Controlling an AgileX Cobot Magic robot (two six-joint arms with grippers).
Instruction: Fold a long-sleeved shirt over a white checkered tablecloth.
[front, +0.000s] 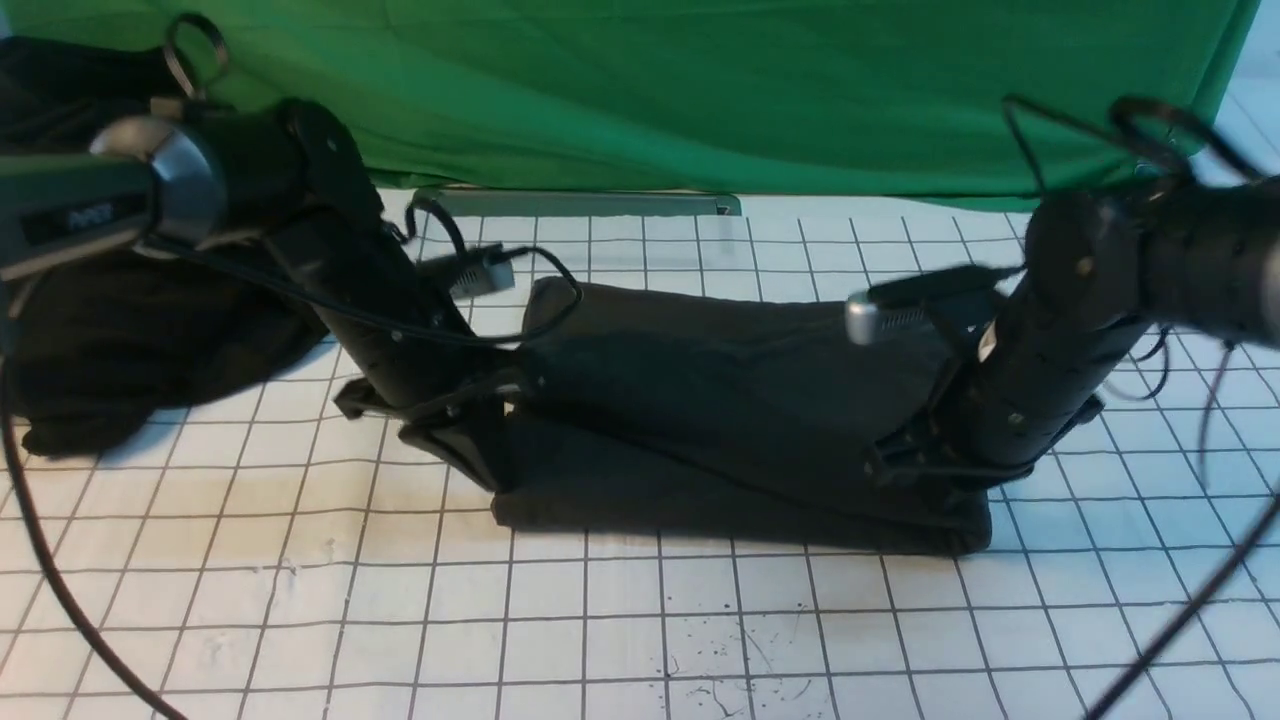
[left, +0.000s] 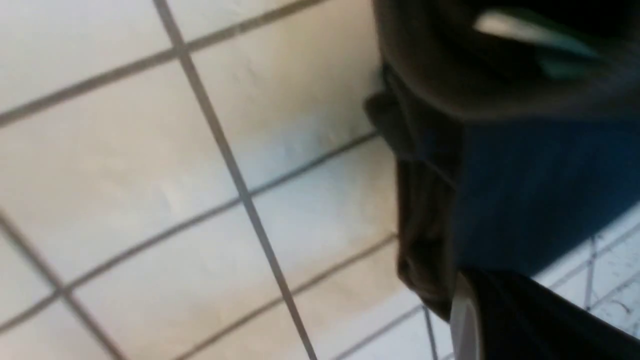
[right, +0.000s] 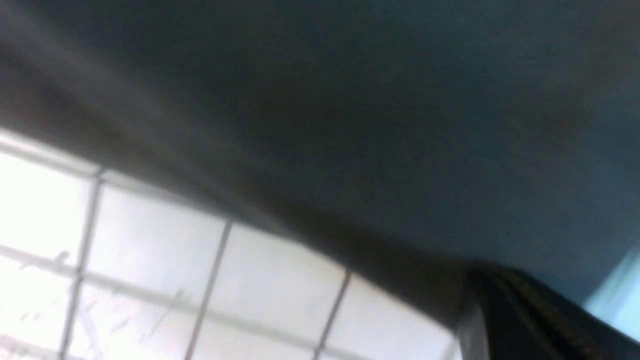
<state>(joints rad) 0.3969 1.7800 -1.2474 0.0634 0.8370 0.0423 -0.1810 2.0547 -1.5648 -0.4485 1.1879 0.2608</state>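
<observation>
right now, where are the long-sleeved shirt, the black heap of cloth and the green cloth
long-sleeved shirt (front: 720, 390), front view, middle of its top layer
black heap of cloth (front: 130, 350), front view, middle of the heap
green cloth (front: 700, 90), front view, its middle

Front view: even, soft light; left arm (front: 200, 190) at 9 o'clock and right arm (front: 1180, 260) at 3 motion-blurred. Thin shadow under shirt (front: 740, 400) toward 6 on tablecloth (front: 600, 620). Wrist views smeared, unfocused; white squares glaring.

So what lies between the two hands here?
The long-sleeved shirt spans from the left hand to the right hand, over the white checkered tablecloth; the front view shows it.
</observation>
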